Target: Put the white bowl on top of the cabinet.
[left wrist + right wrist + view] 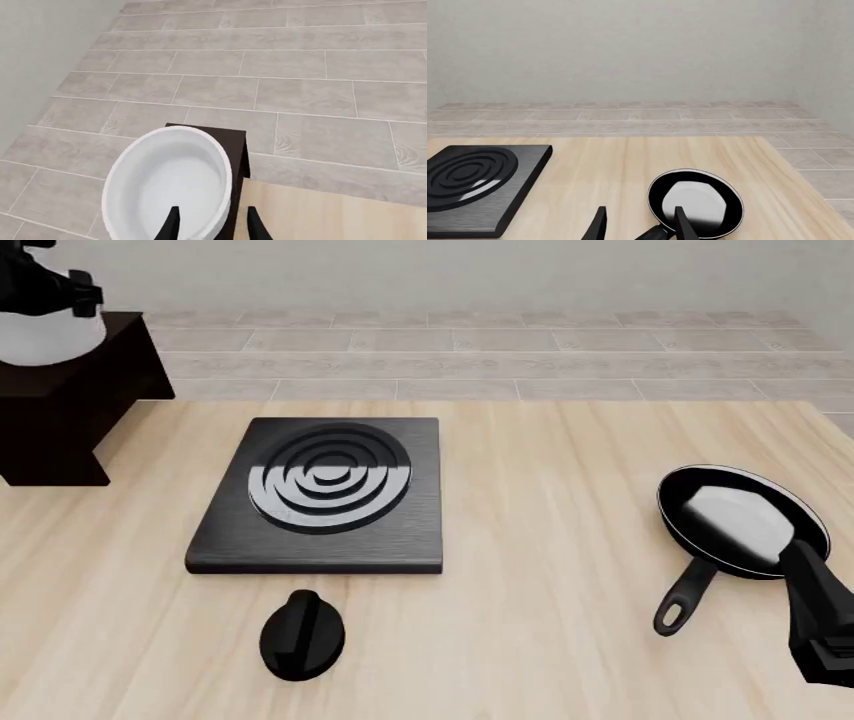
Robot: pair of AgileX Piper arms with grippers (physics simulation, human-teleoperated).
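Note:
The white bowl (47, 340) sits upright on the flat top of the dark cabinet (67, 430) at the table's far left corner. In the left wrist view the bowl (167, 185) fills the lower middle, with the cabinet's top (237, 150) showing past it. My left gripper (213, 227) is open. One finger is inside the bowl and one outside, straddling its wall with a gap showing. In the front view the left gripper (47, 290) is right over the bowl. My right gripper (640, 225) is open and empty, near the black frying pan.
A black stove plate (320, 490) with concentric rings lies mid-table, with a black knob (303, 633) in front of it. The frying pan (741, 520) lies at the right, its handle toward the front; the right arm (821, 620) is beside it. A tiled floor lies beyond the table's edge.

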